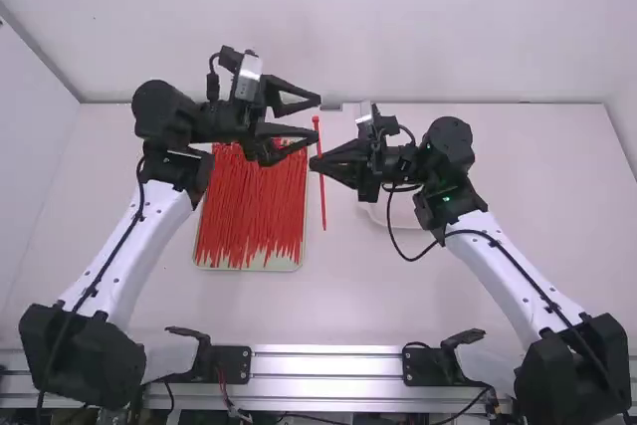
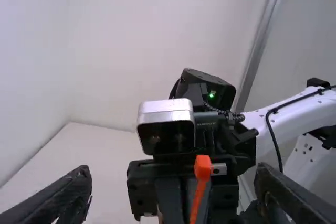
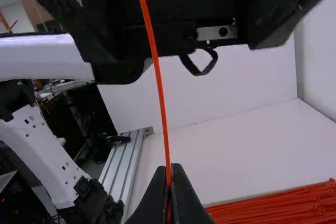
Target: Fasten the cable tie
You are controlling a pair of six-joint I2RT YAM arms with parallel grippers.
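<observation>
A single red cable tie (image 1: 319,181) hangs upright above the table, its head (image 1: 315,120) at the top. My right gripper (image 1: 322,165) is shut on the strap about midway; in the right wrist view the strap (image 3: 156,77) rises from between its closed fingers (image 3: 157,192). My left gripper (image 1: 317,120) is open wide, one finger on each side of the tie's head. In the left wrist view the head (image 2: 202,166) sits between the spread fingers (image 2: 63,198), with the right gripper's camera (image 2: 166,124) just behind it.
A flat tray (image 1: 289,265) with a pile of several red cable ties (image 1: 249,204) lies below the left gripper; the pile (image 3: 283,207) also shows in the right wrist view. A white object (image 1: 383,214) sits under the right arm. Bare table lies to the right.
</observation>
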